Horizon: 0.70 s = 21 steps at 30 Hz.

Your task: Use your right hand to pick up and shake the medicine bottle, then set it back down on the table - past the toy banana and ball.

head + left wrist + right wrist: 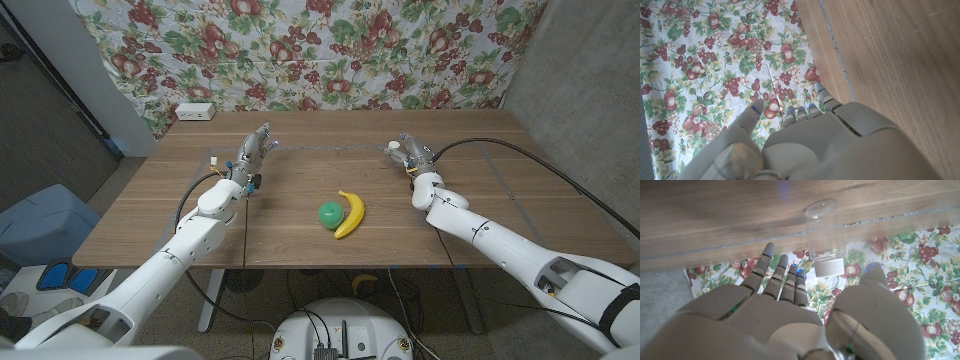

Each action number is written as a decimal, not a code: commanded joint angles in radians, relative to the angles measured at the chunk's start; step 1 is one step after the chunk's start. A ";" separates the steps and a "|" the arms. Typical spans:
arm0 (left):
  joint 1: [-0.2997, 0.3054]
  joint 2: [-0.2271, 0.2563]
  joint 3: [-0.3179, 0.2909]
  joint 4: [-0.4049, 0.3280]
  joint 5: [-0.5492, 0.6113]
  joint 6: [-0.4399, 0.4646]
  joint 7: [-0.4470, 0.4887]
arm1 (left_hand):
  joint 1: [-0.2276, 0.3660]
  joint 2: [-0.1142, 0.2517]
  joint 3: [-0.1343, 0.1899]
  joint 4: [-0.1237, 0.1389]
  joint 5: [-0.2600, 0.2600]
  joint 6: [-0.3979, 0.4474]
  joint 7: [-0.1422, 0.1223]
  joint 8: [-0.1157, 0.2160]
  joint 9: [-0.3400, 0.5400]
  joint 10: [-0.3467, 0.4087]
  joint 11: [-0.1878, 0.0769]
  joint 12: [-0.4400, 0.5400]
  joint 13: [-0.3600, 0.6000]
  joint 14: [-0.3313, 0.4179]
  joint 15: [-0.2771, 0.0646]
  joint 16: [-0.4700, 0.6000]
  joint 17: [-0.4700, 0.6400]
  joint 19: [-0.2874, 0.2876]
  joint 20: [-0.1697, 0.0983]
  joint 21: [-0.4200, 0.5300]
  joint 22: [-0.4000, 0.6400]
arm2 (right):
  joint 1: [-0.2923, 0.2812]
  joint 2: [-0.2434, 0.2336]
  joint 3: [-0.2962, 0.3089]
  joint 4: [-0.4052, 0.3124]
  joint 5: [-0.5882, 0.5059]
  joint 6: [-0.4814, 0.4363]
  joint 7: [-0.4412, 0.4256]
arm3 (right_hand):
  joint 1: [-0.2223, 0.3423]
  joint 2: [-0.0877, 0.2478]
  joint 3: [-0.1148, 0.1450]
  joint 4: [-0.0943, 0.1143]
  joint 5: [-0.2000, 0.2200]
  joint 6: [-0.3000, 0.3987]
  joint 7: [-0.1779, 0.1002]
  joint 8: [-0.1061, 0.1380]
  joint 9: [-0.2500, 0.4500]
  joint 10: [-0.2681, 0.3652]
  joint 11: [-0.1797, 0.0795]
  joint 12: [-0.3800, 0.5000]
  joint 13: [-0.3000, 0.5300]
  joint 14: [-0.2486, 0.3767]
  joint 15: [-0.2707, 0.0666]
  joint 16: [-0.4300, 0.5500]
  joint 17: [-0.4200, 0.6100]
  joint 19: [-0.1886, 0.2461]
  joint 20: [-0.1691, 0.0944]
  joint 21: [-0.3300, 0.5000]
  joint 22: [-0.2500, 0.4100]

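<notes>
The medicine bottle is a small clear one with a white cap, standing at the back right of the wooden table. My right hand is right beside it, fingers apart. In the right wrist view the bottle stands just beyond my right hand, in the gap between the fingers and the thumb; no finger visibly touches it. The yellow toy banana and green ball lie together mid-table, nearer the front. My left hand holds nothing, fingers stretched out.
A white box sits at the table's back left edge against the floral cloth. Thin tape lines mark a rectangle on the tabletop. A blue bin stands on the floor to the left.
</notes>
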 commanded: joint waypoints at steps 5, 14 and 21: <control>-0.001 -0.001 0.000 0.002 0.000 -0.002 -0.002 | 0.013 0.077 0.003 -0.003 0.005 -0.001 -0.004 -0.001 0.004 0.002 -0.003 -0.002 0.003 0.001 -0.002 -0.003 0.003 0.007 0.000 -0.003 0.006 | -0.047 -0.015 0.109 0.064 0.201 0.321 0.088 | -0.066 0.004 -0.025 0.026 0.004 0.010 0.007 0.013 -0.001 -0.034 0.016 0.004 -0.013 -0.036 0.011 -0.018 -0.010 -0.045 0.016 -0.033 0.001; 0.001 -0.002 -0.001 0.004 0.001 -0.010 -0.003 | 0.013 0.077 0.003 -0.002 0.005 -0.001 -0.005 0.000 0.004 0.002 -0.002 -0.001 0.003 0.000 -0.002 -0.003 0.003 0.008 0.002 -0.005 0.006 | -0.068 -0.002 0.167 0.112 0.309 0.511 0.148 | -0.093 0.007 -0.034 0.037 0.005 0.020 -0.004 0.016 -0.002 -0.047 0.020 0.005 -0.027 -0.070 0.017 -0.036 -0.021 -0.071 0.003 -0.056 -0.001; 0.002 -0.003 -0.001 0.004 0.002 -0.013 -0.002 | 0.012 0.081 0.005 0.002 0.005 0.000 -0.006 0.000 0.004 0.002 -0.002 -0.002 0.003 0.001 -0.002 -0.002 0.004 0.010 0.002 -0.006 0.006 | -0.084 0.004 0.203 0.122 0.373 0.596 0.192 | -0.104 0.013 -0.036 0.042 0.004 0.026 -0.004 0.018 -0.003 -0.054 0.020 0.005 -0.034 -0.085 0.028 -0.044 -0.028 -0.068 -0.009 -0.062 -0.002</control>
